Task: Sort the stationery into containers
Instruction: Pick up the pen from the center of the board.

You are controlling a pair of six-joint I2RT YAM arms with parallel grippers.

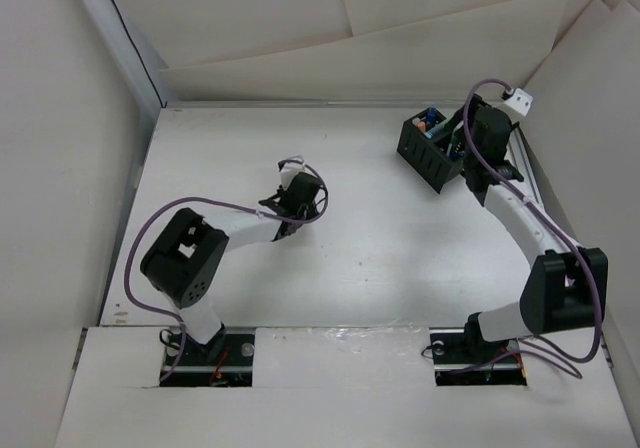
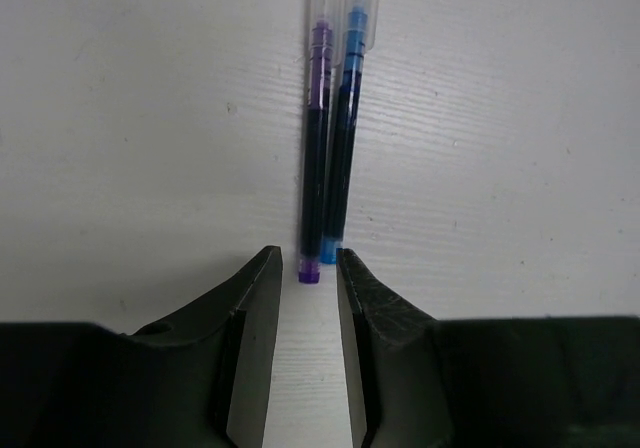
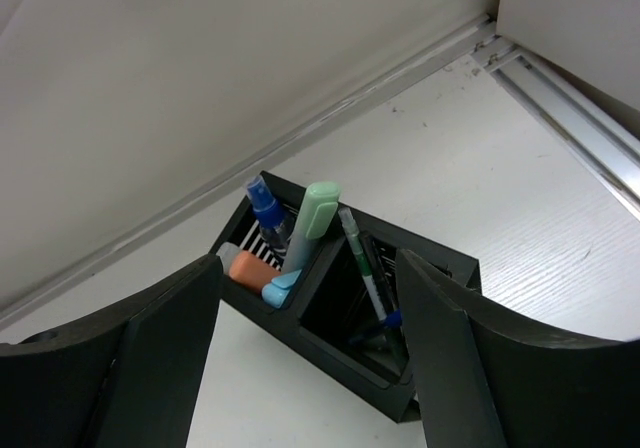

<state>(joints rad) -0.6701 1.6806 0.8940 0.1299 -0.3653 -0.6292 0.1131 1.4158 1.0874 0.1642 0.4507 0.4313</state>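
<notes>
Two clear-barrelled pens, one purple (image 2: 316, 138) and one blue (image 2: 346, 118), lie side by side on the white table. My left gripper (image 2: 307, 266) is open by a narrow gap, low over the table, with the pens' near ends right at its fingertips; it holds nothing. In the top view the left gripper (image 1: 300, 196) covers the pens. The black organizer (image 3: 335, 356) holds a green highlighter (image 3: 312, 223), an orange piece (image 3: 250, 268) and a blue-capped bottle (image 3: 266, 208) in one compartment, and a green-white pen (image 3: 362, 263) with dark pens in the other. My right gripper (image 3: 310, 261) is open above it, empty.
The organizer (image 1: 430, 151) stands at the far right of the table, next to the right arm's wrist. A metal rail (image 3: 570, 118) runs along the table's right edge. White walls (image 1: 300, 28) close in the back and sides.
</notes>
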